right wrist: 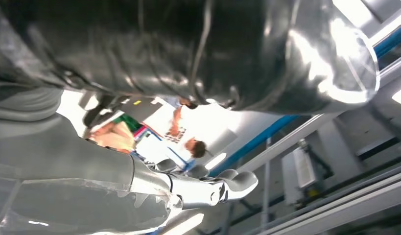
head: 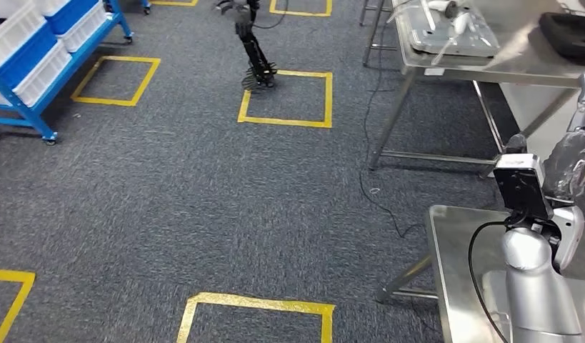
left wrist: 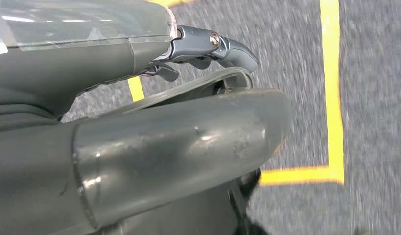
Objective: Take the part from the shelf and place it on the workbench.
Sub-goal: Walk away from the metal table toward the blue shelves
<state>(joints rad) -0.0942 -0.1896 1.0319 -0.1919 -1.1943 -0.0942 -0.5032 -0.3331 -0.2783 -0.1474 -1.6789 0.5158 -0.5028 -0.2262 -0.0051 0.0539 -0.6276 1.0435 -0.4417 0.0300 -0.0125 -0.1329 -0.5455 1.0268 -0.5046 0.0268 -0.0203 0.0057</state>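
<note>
The part cannot be made out, and I cannot tell whether the fingers of the left hand [left wrist: 188,137] or right hand [head: 566,166] grip anything; the right hangs over the desk [head: 453,236], well apart from the blue shelf [head: 23,108].

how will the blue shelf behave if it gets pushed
The blue shelf stands on small castors, so it would probably roll rather than tip. The carpet may drag on it, and its white bins likely add weight.
</note>
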